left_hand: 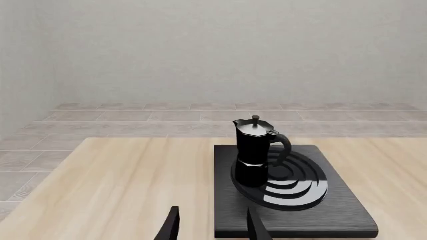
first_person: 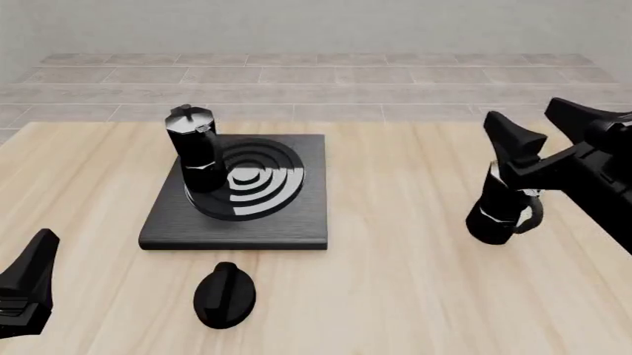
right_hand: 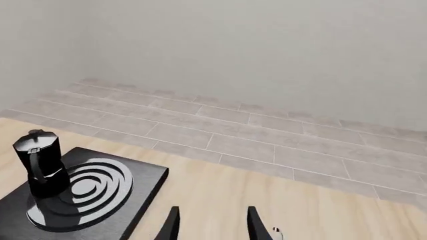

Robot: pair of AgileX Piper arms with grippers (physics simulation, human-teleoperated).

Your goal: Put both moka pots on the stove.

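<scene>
on the stove (first_person: 286,222), near its left edge in the front view, one moka pot (first_person: 195,149) stands upright on the rim of the ring burner (first_person: 259,180). the second moka pot (first_person: 499,211) stands upright on the wooden table (first_person: 415,281), well to the right of the stove. the right gripper (first_person: 533,140) hangs just above that pot, fingers spread and holding nothing. the left gripper (left_hand: 212,226) sits low at the near left, its fingers parted and empty. a black oval knob (first_person: 225,294) lies on the table just in front of the stove.
</scene>
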